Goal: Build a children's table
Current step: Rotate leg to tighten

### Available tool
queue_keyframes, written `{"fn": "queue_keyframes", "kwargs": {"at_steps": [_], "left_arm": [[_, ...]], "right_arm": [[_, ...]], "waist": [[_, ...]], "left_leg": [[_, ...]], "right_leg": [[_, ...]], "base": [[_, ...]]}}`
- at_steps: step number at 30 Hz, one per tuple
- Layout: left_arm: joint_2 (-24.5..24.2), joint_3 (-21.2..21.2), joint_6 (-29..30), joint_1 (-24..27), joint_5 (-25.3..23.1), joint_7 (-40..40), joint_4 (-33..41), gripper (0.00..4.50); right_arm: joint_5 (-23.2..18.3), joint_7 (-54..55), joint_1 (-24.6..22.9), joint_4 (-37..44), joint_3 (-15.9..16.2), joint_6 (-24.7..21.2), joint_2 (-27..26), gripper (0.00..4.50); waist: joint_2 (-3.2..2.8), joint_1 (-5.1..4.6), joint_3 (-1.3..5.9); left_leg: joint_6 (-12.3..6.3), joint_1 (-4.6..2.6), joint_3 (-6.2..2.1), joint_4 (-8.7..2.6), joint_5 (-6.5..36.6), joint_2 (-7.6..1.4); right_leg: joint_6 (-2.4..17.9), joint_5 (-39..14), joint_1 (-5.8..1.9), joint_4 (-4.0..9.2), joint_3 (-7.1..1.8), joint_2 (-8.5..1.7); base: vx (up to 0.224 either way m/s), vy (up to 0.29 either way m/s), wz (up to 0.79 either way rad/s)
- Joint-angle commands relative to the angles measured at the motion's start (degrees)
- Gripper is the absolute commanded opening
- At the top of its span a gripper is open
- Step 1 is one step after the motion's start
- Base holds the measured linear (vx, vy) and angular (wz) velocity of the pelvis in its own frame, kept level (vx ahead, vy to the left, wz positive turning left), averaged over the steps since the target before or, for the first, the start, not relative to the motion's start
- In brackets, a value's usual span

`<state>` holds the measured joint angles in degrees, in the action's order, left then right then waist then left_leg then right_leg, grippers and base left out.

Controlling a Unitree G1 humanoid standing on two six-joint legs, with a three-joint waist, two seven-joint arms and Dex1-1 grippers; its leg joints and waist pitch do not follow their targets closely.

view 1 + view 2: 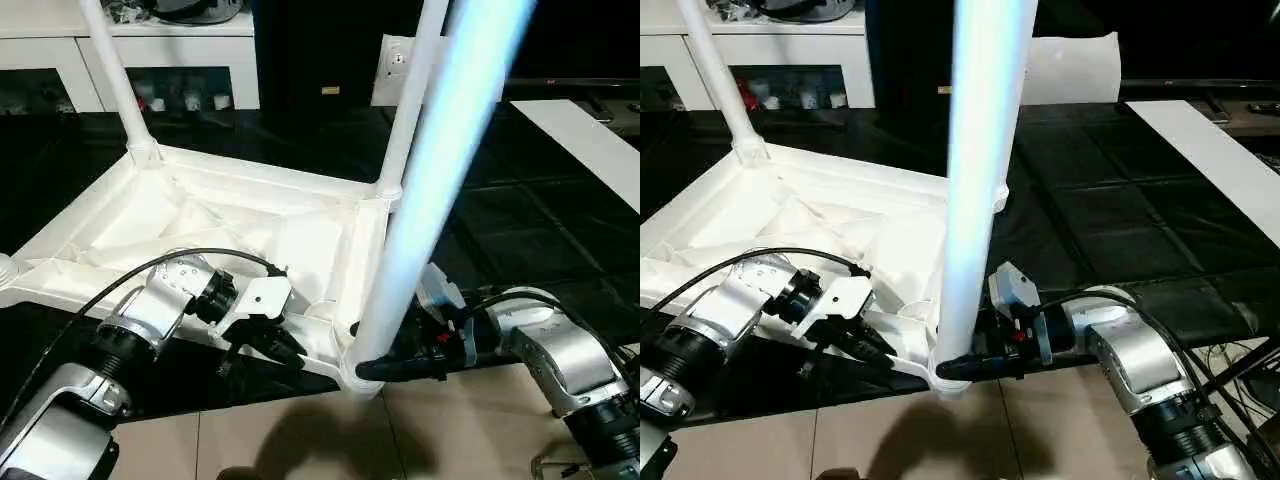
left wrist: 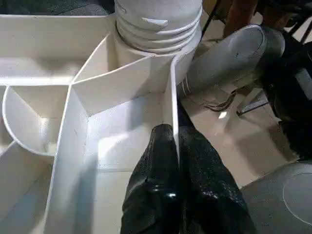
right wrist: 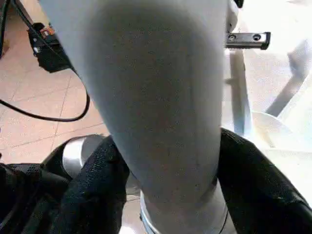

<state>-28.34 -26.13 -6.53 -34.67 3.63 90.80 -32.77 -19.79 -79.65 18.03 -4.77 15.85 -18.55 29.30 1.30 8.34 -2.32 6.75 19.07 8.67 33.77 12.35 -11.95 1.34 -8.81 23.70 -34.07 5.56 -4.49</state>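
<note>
The right end effector [image 1: 962, 367] has its two black fingers [image 3: 97, 190] on both sides of the near leg [image 1: 980, 190], low on it, just above the corner socket. In the right wrist view the fingers press against the leg on its two sides, so it is grasping the leg. The left end effector [image 1: 283, 347] is clenched on a thin wall of the children's table [image 1: 215, 225]; in the left wrist view its fingers [image 2: 156, 180] pinch this upright rib between them, near the same corner socket.

The table lies upside down on a dark tabletop [image 1: 520, 240], with the ribbed underside facing up. Its near right corner reaches over the near edge of the tabletop, above the tiled floor [image 1: 300, 440]. Three legs stand upright in corner sockets: the near leg at the near right corner, a second leg [image 1: 415, 90] at the far right corner, and a third leg [image 1: 115, 75] at the far left corner. The near left corner socket [image 1: 5, 270] shows at the left edge.

Far behind the table is a white cabinet [image 1: 60, 60] with dark openings, and a flat white panel stands upright to the right of it.
</note>
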Motion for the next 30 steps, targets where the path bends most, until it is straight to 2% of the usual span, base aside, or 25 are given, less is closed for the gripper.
{"fn": "queue_keyframes", "kwargs": {"at_steps": [1,2,3,5,7,9,10,11,13,14,16,17,18,19,20,21,22,23,24,25,26,27,28,29,30], "left_arm": [[1.1,-0.8,-1.0,-1.3,-0.5,1.6,1.3,0.0],[1.4,-0.4,-0.7,-1.2,-0.5,1.4,1.2,0.0],[1.4,-0.3,-0.5,-1.2,-0.4,1.3,1.2,0.0],[1.9,0.1,0.7,-0.9,0.0,0.1,1.4,0.0],[2.1,0.3,1.3,-0.8,0.1,-0.6,1.6,0.0],[2.4,0.6,2.6,-0.6,-0.2,-2.3,1.7,0.0],[3.4,1.1,4.1,-0.6,-0.9,-5.6,1.2,0.0],[4.1,1.4,5.2,-0.7,-1.6,-8.2,0.9,0.0],[5.7,2.1,7.5,-0.8,-2.4,-12.4,0.6,0.0],[6.7,2.7,8.9,-0.9,-2.5,-14.7,0.5,0.0],[8.5,3.8,10.5,-0.9,-2.3,-17.9,0.5,0.0],[11.0,4.8,12.6,-0.9,-2.4,-22.3,0.6,0.0],[11.0,4.8,12.6,-0.9,-2.4,-22.3,0.6,0.0],[12.4,5.3,13.9,-1.2,-2.8,-25.4,0.4,0.0],[14.6,6.2,16.1,-1.6,-3.5,-30.1,-0.1,0.0],[14.6,6.2,16.1,-1.6,-3.5,-30.1,-0.1,0.0],[16.4,7.4,17.3,-2.3,-3.7,-34.3,-0.9,0.0],[19.8,9.7,19.6,-3.4,-4.0,-40.8,-1.9,0.0],[20.2,10.0,19.7,-3.6,-3.9,-41.7,-2.1,0.0],[20.7,10.3,19.9,-3.8,-3.9,-42.6,-2.2,0.0],[21.5,10.9,20.4,-4.0,-4.0,-44.1,-2.4,0.0],[22.1,11.4,20.8,-4.2,-4.3,-45.1,-2.3,0.0],[22.4,11.6,21.1,-4.3,-4.6,-45.7,-2.3,0.0],[22.5,11.7,21.3,-4.2,-4.8,-45.9,-1.9,0.0],[22.4,11.8,21.4,-4.0,-5.0,-45.9,-1.5,0.0]], "right_arm": [[-1.1,-0.7,0.1,0.9,0.2,-0.9,0.0,2.32],[-1.6,-0.4,-0.2,1.3,0.1,-1.3,-0.3,2.23],[-2.0,-0.2,-0.3,1.5,0.0,-1.8,-0.4,2.1],[-3.3,0.8,-1.4,3.0,-0.4,-3.4,-0.9,2.09],[-4.0,2.1,-2.0,3.8,-0.9,-4.5,-1.5,2.06],[-3.8,5.3,-3.1,4.8,-1.3,-5.4,-2.9,2.03],[-2.1,10.4,-3.5,5.1,-1.3,-6.2,-5.4,2.03],[-0.4,14.5,-3.6,4.9,-1.0,-6.7,-7.4,2.03],[1.3,20.8,-3.3,3.9,-1.1,-8.0,-11.1,2.03],[1.8,23.8,-3.3,3.5,-1.3,-8.8,-13.0,2.03],[2.0,27.5,-3.2,3.3,-1.4,-10.4,-15.7,2.02],[3.6,33.5,-3.0,2.0,-1.7,-10.5,-20.1,2.01],[3.6,33.5,-3.0,2.0,-1.7,-10.5,-20.1,2.01],[4.2,36.8,-2.6,1.1,-2.2,-11.2,-22.5,2.0],[5.2,41.8,-2.0,-0.1,-2.7,-12.3,-25.8,2.0],[5.2,41.8,-2.0,-0.1,-2.7,-12.3,-25.8,2.0],[6.4,45.9,-0.9,-2.2,-3.4,-13.2,-28.1,2.0],[8.9,53.2,1.5,-6.3,-4.8,-13.8,-31.9,2.0],[9.0,53.6,1.8,-6.8,-4.9,-13.5,-32.3,2.0],[9.1,54.1,2.2,-7.4,-5.0,-13.0,-32.7,2.0],[9.2,55.2,2.9,-8.1,-5.4,-12.4,-33.8,2.0],[8.9,56.4,3.4,-8.7,-6.4,-12.1,-35.1,2.0],[8.7,57.1,3.7,-9.0,-7.0,-12.0,-35.9,2.55],[8.6,57.4,3.8,-9.1,-7.5,-11.1,-36.7,2.68],[8.7,57.5,3.8,-9.2,-7.9,-10.3,-37.1,2.7]], "waist": [[0.06,-0.53,3.32],[0.08,-0.52,3.32],[-0.13,-0.44,3.33],[0.12,-0.52,3.34],[0.06,-0.44,3.29],[-0.08,-0.4,3.28],[-0.09,-0.53,3.19],[-0.28,-0.66,3.04],[-0.04,-1.13,2.85],[-0.13,-1.78,2.42],[-0.15,-2.68,2.44],[-0.13,-2.94,2.43],[-0.39,-3.68,2.39],[-0.36,-3.96,2.5],[-0.89,-4.73,2.57],[-0.79,-5.05,2.55],[-0.79,-5.05,2.55],[-0.94,-5.9,2.34],[-0.77,-6.41,2.33],[-0.88,-6.56,2.34],[-0.91,-6.78,2.59],[-1.69,-6.78,2.62],[-1.14,-6.96,2.76],[-1.05,-6.85,2.78],[-1.48,-6.65,2.9]], "left_leg": [[-2.43,0.63,0.79,-4.06,7.7,-1.15],[-2.37,0.59,0.77,-4.07,7.8,-1.18],[-2.3,0.57,0.74,-4.07,7.9,-1.14],[-2.23,0.58,0.76,-4.08,8.0,-1.17],[-2.2,0.54,0.77,-4.12,7.9,-1.16],[-2.07,0.59,0.7,-4.19,8.1,-1.11],[-1.8,0.61,0.66,-4.23,8.7,-1.04],[-1.2,0.49,0.64,-4.29,9.4,-0.94],[-0.21,0.39,0.56,-4.34,11.2,-0.51],[0.21,0.12,0.49,-4.27,13.4,-0.13],[0.42,-0.13,0.2,-4.1,15.5,0.15],[0.43,-0.14,0.12,-4.13,15.9,0.1],[0.32,-0.36,-0.05,-4.19,17.3,0.06],[0.09,-0.24,-0.28,-4.34,17.7,0.0],[0.15,-0.17,-0.5,-4.62,18.4,-0.24],[-0.08,-0.45,-0.47,-4.54,18.9,-0.16],[-0.08,-0.45,-0.47,-4.54,18.9,-0.16],[-0.45,-0.54,-0.51,-4.6,20.4,-0.2],[-0.43,-0.81,-0.48,-4.31,21.3,0.1],[-0.57,-1.15,-0.5,-4.13,21.8,0.21],[-1.21,-0.91,-0.59,-4.31,21.0,0.06],[-1.42,-0.63,-0.75,-4.65,20.5,-0.14],[-1.69,0.12,-0.76,-5.07,18.9,-0.35],[-1.79,0.08,-0.64,-5.07,18.2,-0.36],[-1.99,-0.11,-0.53,-5.14,16.9,-0.46]], "right_leg": [[7.3,-19.8,-3.67,4.03,-2.96,-3.59],[7.2,-20.0,-3.66,4.03,-2.94,-3.54],[7.2,-20.1,-3.68,4.03,-2.93,-3.55],[7.2,-20.0,-3.69,4.07,-2.93,-3.53],[6.9,-20.1,-3.68,4.14,-3.0,-3.49],[6.6,-20.8,-3.69,4.21,-2.92,-3.56],[6.2,-21.9,-3.65,4.32,-2.87,-3.55],[5.5,-23.7,-3.4,4.64,-2.82,-3.52],[3.3,-29.3,-3.4,5.33,-2.46,-3.48],[1.0,-35.3,-2.95,6.37,-2.0,-3.48],[-0.8,-39.3,-2.89,7.2,-1.36,-3.57],[-1.2,-39.7,-2.92,7.3,-1.23,-3.63],[-1.3,-39.9,-2.83,7.76,-0.74,-3.61],[-1.4,-39.6,-3.24,7.82,-0.42,-3.74],[-0.7,-37.3,-3.33,7.82,-0.22,-3.72],[-0.5,-37.2,-3.11,8.1,-0.08,-3.71],[-0.5,-37.2,-3.11,8.1,-0.08,-3.71],[0.2,-36.4,-3.28,8.32,0.53,-3.6],[-0.4,-37.6,-3.06,8.77,1.15,-3.62],[-0.7,-38.3,-2.97,9.01,1.43,-3.79],[-0.6,-36.5,-3.45,8.78,1.09,-4.03],[0.0,-34.7,-3.75,8.45,0.85,-4.11],[0.9,-31.9,-4.07,7.97,0.41,-4.03],[1.2,-31.2,-3.94,7.84,0.11,-4.13],[2.6,-29.2,-3.76,7.37,-0.44,-4.23]], "base": [[0.0,0.0,0.0],[0.0,0.0,0.0],[0.0,0.0,0.0],[0.0,0.0,0.0],[0.0,0.0,0.0],[0.0,0.0,0.0],[0.0,0.0,0.0],[0.0,0.0,0.0],[0.0,0.0,0.0],[0.0,0.0,0.0],[0.0,0.0,0.0],[0.0,0.0,0.0],[0.0,0.0,0.0],[0.0,0.0,0.0],[0.0,0.0,0.0],[0.0,0.0,0.0],[0.0,0.0,0.0],[0.0,0.0,0.0],[0.0,0.0,0.0],[0.0,0.0,0.0],[0.0,0.0,0.0],[0.0,0.0,0.0],[0.0,0.0,0.0],[0.0,0.0,0.0],[0.0,0.0,0.0]]}}
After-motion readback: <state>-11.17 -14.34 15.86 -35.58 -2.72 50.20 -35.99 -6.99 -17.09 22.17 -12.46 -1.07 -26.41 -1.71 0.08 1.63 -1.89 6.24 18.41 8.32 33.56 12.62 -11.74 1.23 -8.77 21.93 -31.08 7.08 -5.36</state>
